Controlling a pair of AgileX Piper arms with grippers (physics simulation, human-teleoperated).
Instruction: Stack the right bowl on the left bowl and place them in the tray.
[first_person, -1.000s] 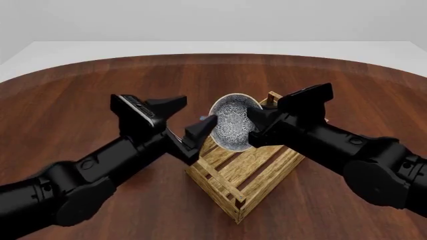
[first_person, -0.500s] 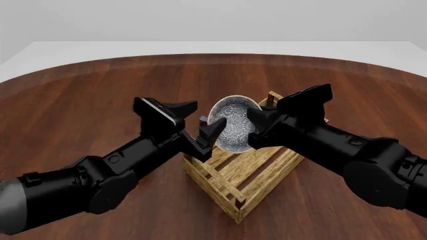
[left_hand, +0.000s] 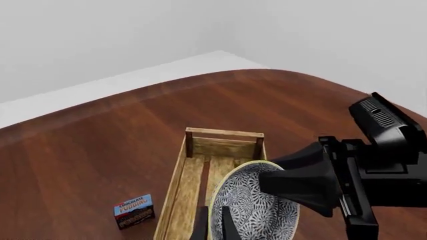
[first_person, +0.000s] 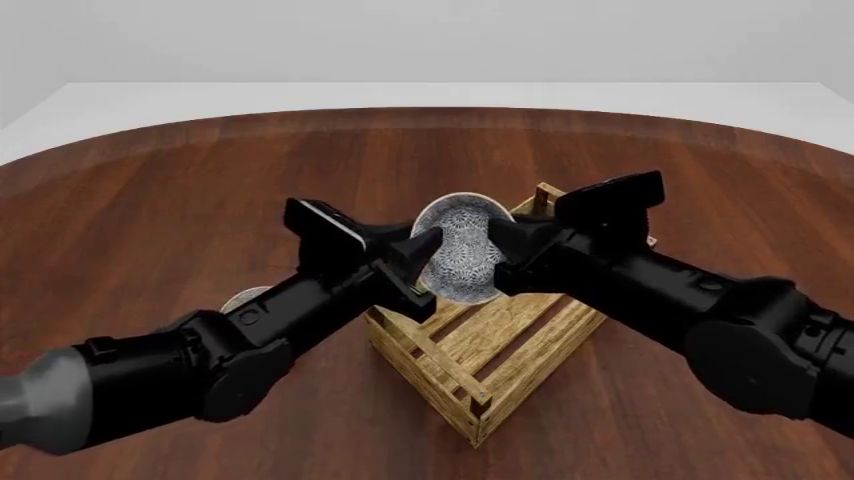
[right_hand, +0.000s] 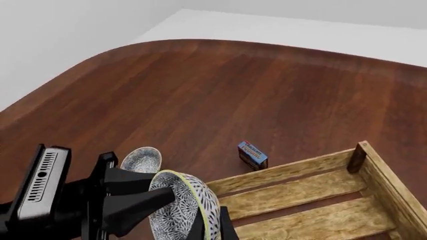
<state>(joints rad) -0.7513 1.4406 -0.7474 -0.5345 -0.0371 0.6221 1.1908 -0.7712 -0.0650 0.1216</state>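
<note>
Pale porcelain at centre frame: one bowl (first_person: 461, 248) is tipped on edge above the near end of the tray (first_person: 487, 345), the right gripper (first_person: 501, 262) pinching its rim, the left gripper (first_person: 411, 262) at the opposite rim, jaws narrow, but whether they clamp it I cannot tell. Two bowls counted; the other bowl (right_hand: 141, 159) sits on the table (first_person: 160, 200) left of centre. One small box (right_hand: 252, 155), one tray.
</note>
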